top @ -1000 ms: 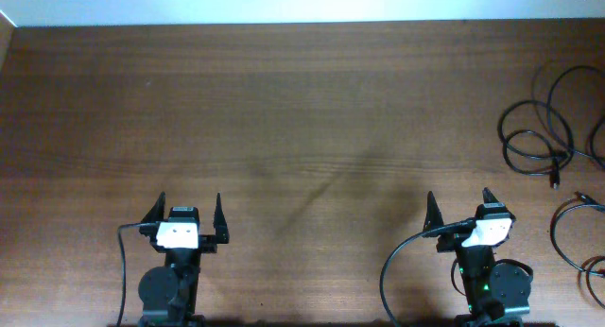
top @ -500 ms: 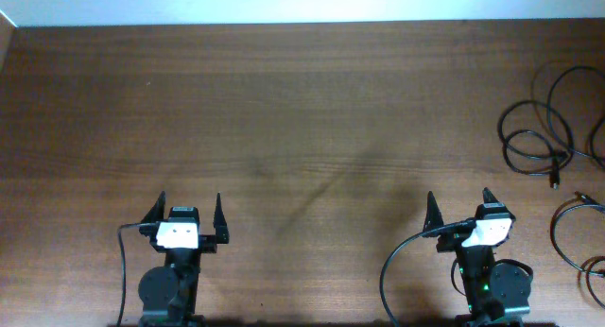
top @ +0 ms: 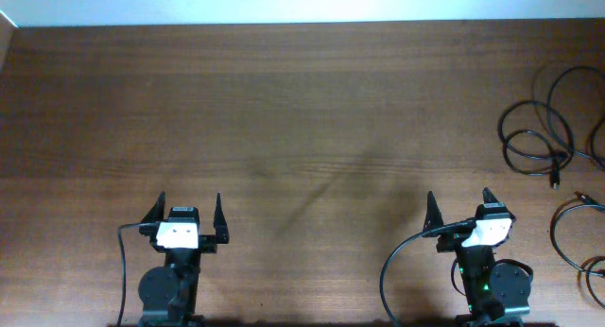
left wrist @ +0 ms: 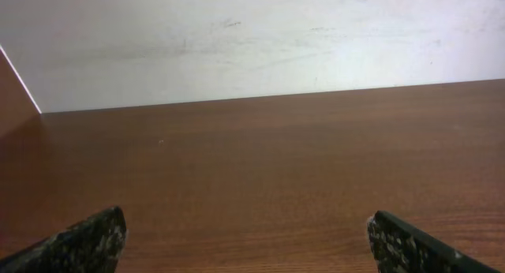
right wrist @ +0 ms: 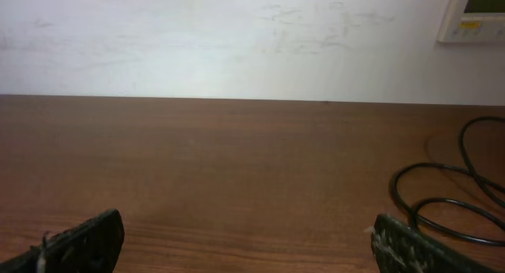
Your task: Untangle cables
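The brown wood-grain desk (top: 284,110) fills nearly the whole overhead view, with a strip of white wall (top: 284,4) along the top edge of the frame.

Two arms sit at the bottom edge, the left arm (top: 168,284) in the lower left and the right arm (top: 487,284) in the lower right. A thin black lead curves away from the hand of each.

The cables lie at the far right of the frame, well apart from both arms. One group (top: 553,159) forms overlapping loops at the middle right, with a small plug end (top: 554,182) pointing toward the bottom of the frame. Some of its loops run off the right edge. A second group (top: 555,231) lies below it at the lower right, just beside the right arm's base, and is also cut off by the edge. In the right wrist view, part of the loops shows at the right side, flat on the desk.

The left hand (top: 189,198) has its fingers spread fully wide and holds nothing. The right hand (top: 458,194) is likewise wide open and holds nothing.

A small pale box (right wrist: 472,16) hangs on the wall in the upper right of the right wrist view.
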